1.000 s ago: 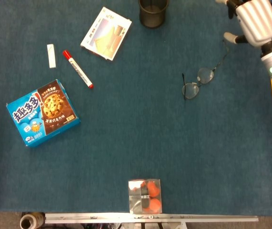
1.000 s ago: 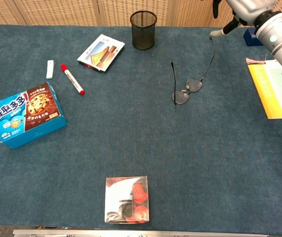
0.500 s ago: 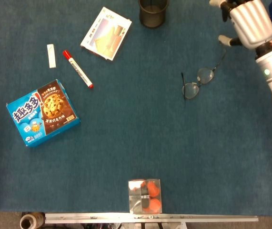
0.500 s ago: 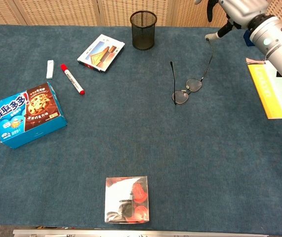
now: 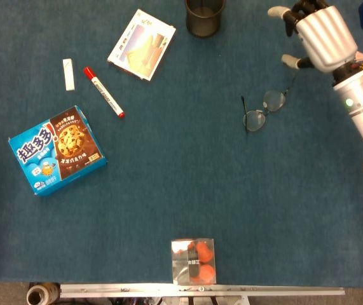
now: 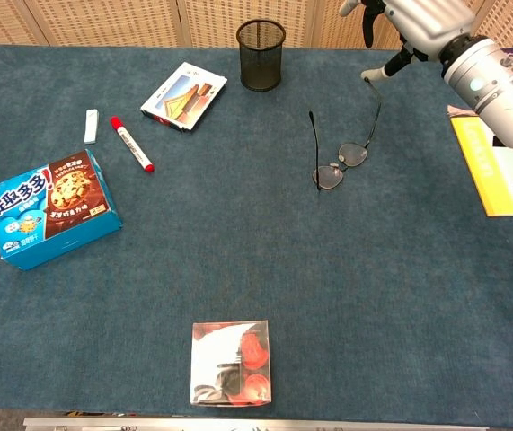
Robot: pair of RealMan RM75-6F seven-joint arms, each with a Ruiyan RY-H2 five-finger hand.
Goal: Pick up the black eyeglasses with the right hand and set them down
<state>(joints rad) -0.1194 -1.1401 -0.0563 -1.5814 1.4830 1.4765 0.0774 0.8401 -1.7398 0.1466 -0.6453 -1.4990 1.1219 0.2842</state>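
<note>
Tabletop (image 5: 187, 184), blue felt; my right hand (image 5: 315, 35), empty with fingers spread, pushes the far end of one temple arm inward. Black eyeglasses (image 5: 265, 109): lying unfolded, lenses toward me, right of centre. Judged light, thin-wired, easily bent; best pinched at the bridge or hinge, not the lenses.

Worktop (image 6: 346, 296): broad bare blue felt from centre toward 4 o'clock, open for passage. Obstacles: mesh pen cup (image 6: 260, 55) and booklet (image 6: 183, 95) at 12 to 11 o'clock; red marker (image 6: 130, 144), white eraser (image 6: 91, 126) and cookie box (image 6: 49, 208) at 10 to 9 o'clock. Clear box (image 6: 231, 362) at 6 o'clock edge; yellow book (image 6: 494, 166) at 3 o'clock edge.
</note>
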